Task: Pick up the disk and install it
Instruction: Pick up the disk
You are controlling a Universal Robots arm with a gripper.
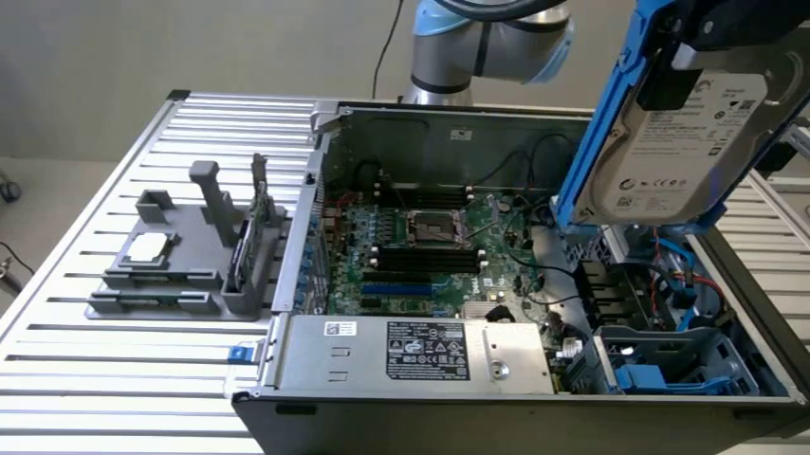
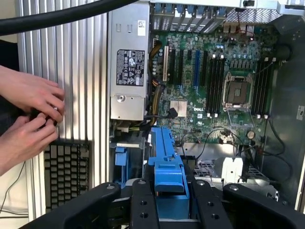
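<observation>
- Gripper (image 1: 690,81) is up in the air at the exterior view's right, its fingers clenched on the disk (image 1: 677,142)
- The disk hangs clear of everything, on edge and slightly tilted, white label facing the exterior camera, blue carrier framing its sides
- It sits above the end of the open computer case (image 1: 379,427) that lies toward the exterior view's right, over the drive bays (image 1: 658,370); touching neither case nor table
- In the wrist view the black fingers (image 2: 143,205) flank the blue carrier of the disk (image 2: 169,167), pressed against it from both sides; gripper (image 2: 171,200) looks down into the case
- The case lies on its side on the slatted metal table (image 1: 127,379), side panel off, motherboard (image 1: 431,246) exposed with the CPU socket (image 1: 437,227) near its middle
- Silver power-supply box (image 1: 418,351) is fitted along the case's near wall, label up
- Grey holder (image 1: 177,265) stands on the table beside the case, toward the table edge at the exterior view's left; a small square silver chip (image 1: 146,248) rests on it
- Wrist view: a person's two hands (image 2: 28,90) are together at the table's edge beside a black keyboard (image 2: 66,167), well apart from the gripper
- A black cable (image 2: 57,16) crosses that view above the table
- Robot arm (image 1: 487,43) rises behind the case's far wall
</observation>
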